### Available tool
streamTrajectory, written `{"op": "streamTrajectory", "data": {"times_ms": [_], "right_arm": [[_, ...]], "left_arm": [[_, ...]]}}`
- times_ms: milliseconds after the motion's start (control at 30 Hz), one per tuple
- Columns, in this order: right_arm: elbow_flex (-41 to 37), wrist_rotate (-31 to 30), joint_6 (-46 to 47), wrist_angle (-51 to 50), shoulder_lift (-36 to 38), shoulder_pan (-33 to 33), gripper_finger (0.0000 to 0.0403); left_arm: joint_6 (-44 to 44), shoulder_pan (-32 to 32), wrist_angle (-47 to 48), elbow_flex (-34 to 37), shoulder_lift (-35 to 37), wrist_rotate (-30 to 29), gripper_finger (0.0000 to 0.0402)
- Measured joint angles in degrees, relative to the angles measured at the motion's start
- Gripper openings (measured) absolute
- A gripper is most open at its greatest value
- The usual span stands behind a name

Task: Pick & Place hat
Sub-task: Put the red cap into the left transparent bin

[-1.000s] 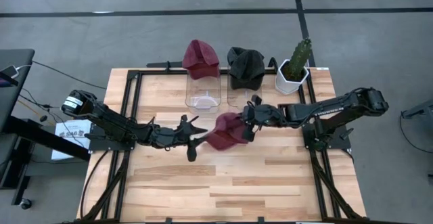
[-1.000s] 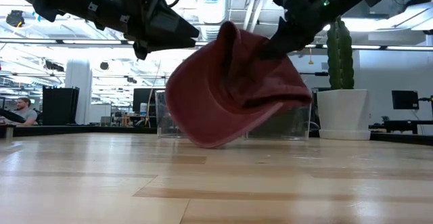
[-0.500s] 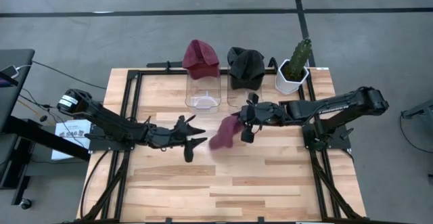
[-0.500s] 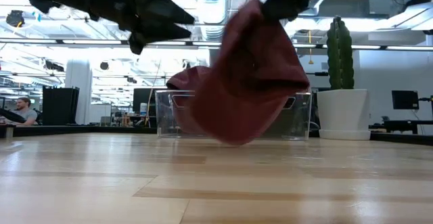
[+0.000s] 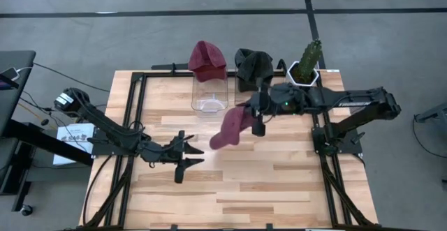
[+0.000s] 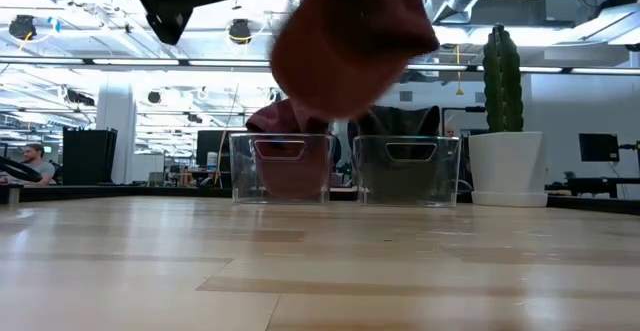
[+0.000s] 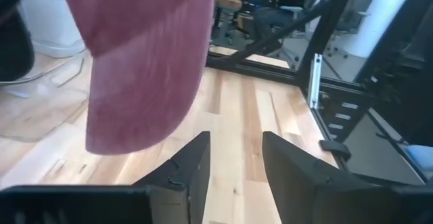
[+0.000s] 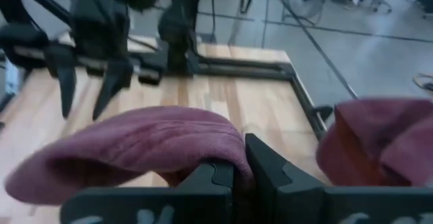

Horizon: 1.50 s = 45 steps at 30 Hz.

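Note:
A maroon hat [image 5: 227,128] hangs in the air over the middle of the table, held by my right gripper [image 5: 255,116], which is shut on it. In the low view the hat [image 6: 350,36] is well above the tabletop. My left gripper [image 5: 184,158] is open, left of the hat and nearer the table's near edge, touching nothing; its wrist view shows the hat [image 7: 145,61] ahead of its spread fingers. Two clear bins stand near the far edge: the left bin [image 5: 209,97] bears another maroon hat [image 5: 207,60], the right bin [image 5: 251,95] a black hat [image 5: 253,67]. My right gripper pinches a bunched fold of the maroon hat's cloth [image 8: 233,149] between its two fingers [image 8: 215,178], coming in level from the table's right side. The hat is lifted clear of the table and droops leftward and down from the fingers, slack.
A cactus in a white pot [image 5: 303,74] stands at the far right corner, right of the bins. A black frame rail [image 5: 140,98] runs along the table's left side. Bare wood [image 5: 265,189] spreads over the near half of the table.
My right gripper has risen and moved toward the far edge and the bins, carrying the maroon hat from just above the table to well clear of it. My left gripper has drawn back from the hat toward the table's left and near edge, staying open.

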<state>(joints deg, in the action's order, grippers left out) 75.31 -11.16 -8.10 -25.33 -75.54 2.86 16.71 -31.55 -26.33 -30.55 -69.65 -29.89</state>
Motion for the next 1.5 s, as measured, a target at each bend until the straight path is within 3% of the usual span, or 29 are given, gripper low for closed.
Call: {"op": "streamTrajectory", "data": {"times_ms": [133,333,667,900,1067,1300,1500], "right_arm": [[4.2,4.9,-0.7,-0.7,-2.1,-3.1,0.0005],[13.8,6.6,-3.9,-6.1,-11.6,-7.9,0.0006],[41.8,8.3,-6.0,-22.7,-32.2,-15.9,0.0009],[58.8,8.5,-6.7,-32.3,-42.5,-18.4,0.0008],[58.4,9.6,-6.5,-34.3,-42.6,-17.6,0.0007],[58.4,9.2,-5.4,-40.4,-40.5,-15.0,0.0007],[58.5,8.9,-3.0,-44.8,-38.2,-12.0,0.0007]], "left_arm": [[0.1,-0.4,0.0,0.0,0.0,0.0,0.0131],[0.1,-0.3,0.0,0.0,-0.2,-1.6,0.0131],[-0.1,-0.9,1.1,0.0,0.3,-1.3,0.0131],[-0.2,-2.8,2.0,0.0,0.3,-1.4,0.0131],[-0.2,-2.9,2.4,0.0,0.4,-5.7,0.0131],[-1.1,-1.8,1.3,0.0,0.4,-19.9,0.0131],[-3.7,1.3,-7.1,0.1,0.4,-19.7,0.0131]]}}
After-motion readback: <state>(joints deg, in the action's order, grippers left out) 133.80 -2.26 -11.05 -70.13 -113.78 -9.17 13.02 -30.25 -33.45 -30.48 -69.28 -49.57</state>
